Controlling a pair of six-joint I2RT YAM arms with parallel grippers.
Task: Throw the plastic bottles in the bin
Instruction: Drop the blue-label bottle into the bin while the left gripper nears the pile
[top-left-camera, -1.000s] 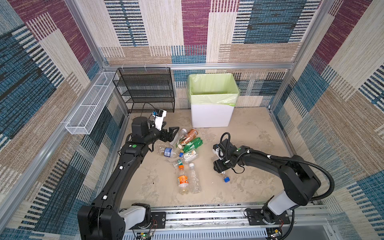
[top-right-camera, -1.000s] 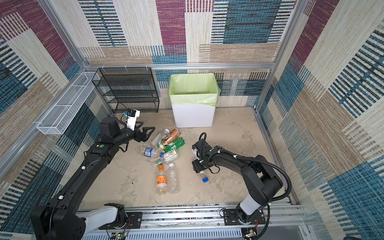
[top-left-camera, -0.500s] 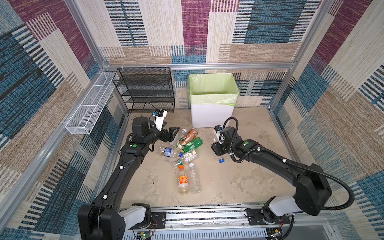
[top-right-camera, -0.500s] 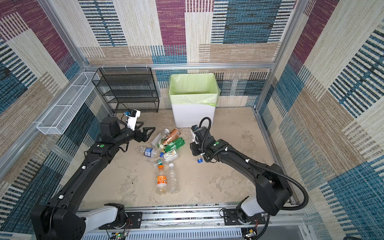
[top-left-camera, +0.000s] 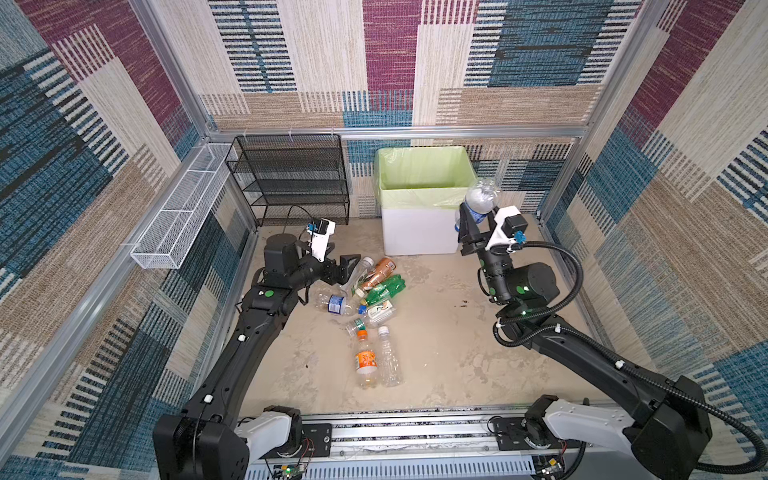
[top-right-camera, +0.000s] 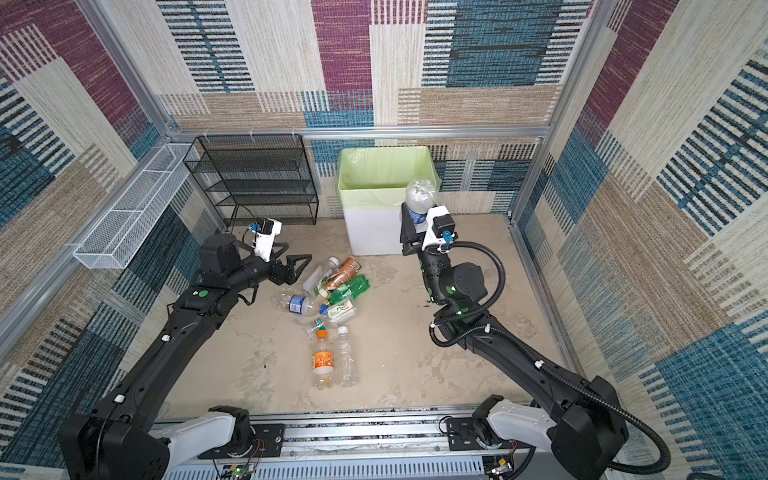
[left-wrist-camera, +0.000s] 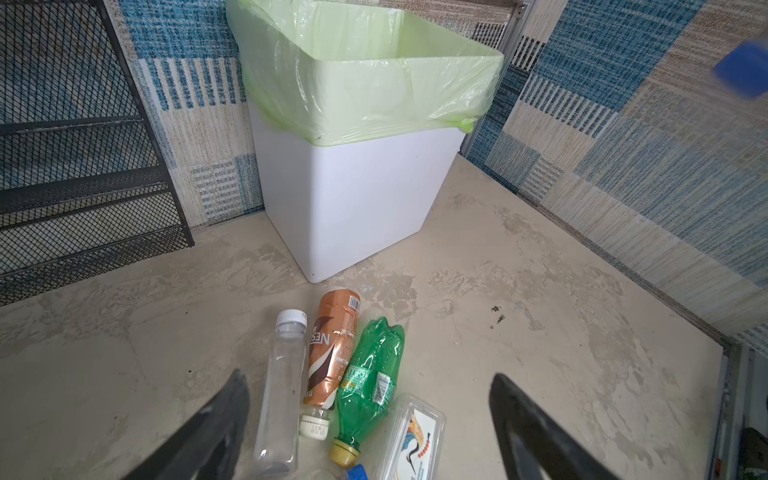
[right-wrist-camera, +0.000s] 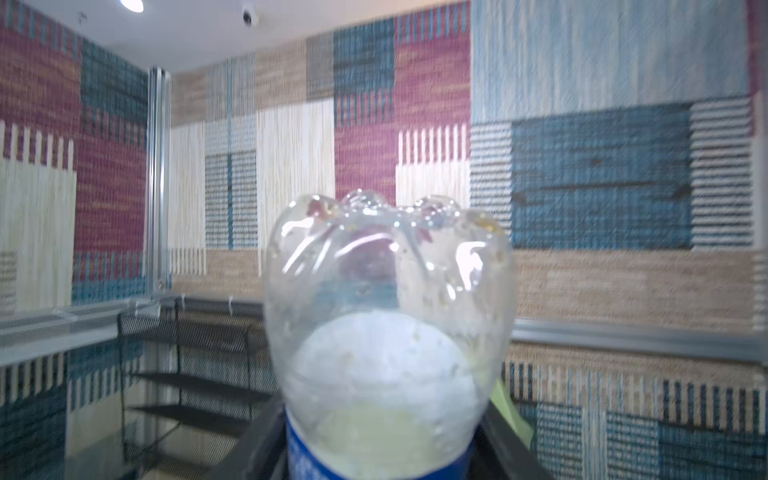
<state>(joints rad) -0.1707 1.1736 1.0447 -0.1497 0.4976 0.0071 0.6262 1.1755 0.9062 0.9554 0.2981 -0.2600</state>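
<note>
My right gripper (top-left-camera: 473, 224) (top-right-camera: 413, 226) is shut on a clear bottle with a blue label (top-left-camera: 480, 199) (top-right-camera: 419, 195). It holds the bottle base-up in the air at the front right corner of the bin (top-left-camera: 419, 237) (top-right-camera: 374, 232). In the right wrist view the bottle (right-wrist-camera: 386, 311) fills the space between the fingers (right-wrist-camera: 257, 440). My left gripper (top-left-camera: 347, 266) (left-wrist-camera: 369, 376) hangs open just above a pile of bottles (top-left-camera: 370, 291): a clear one (left-wrist-camera: 282, 395), a brown one (left-wrist-camera: 334, 345) and a green one (left-wrist-camera: 370, 374). Two more bottles (top-left-camera: 365, 361) lie nearer the front.
A black mesh rack (top-left-camera: 291, 178) stands left of the bin against the back wall. A white wire basket (top-left-camera: 178, 224) hangs on the left wall. A flat clear container with a bird label (left-wrist-camera: 415, 436) lies in the pile. Patterned walls close in all sides.
My right arm has lifted the blue-labelled bottle off the floor and carried it back and up to the bin's front right corner. The left arm has not moved.
</note>
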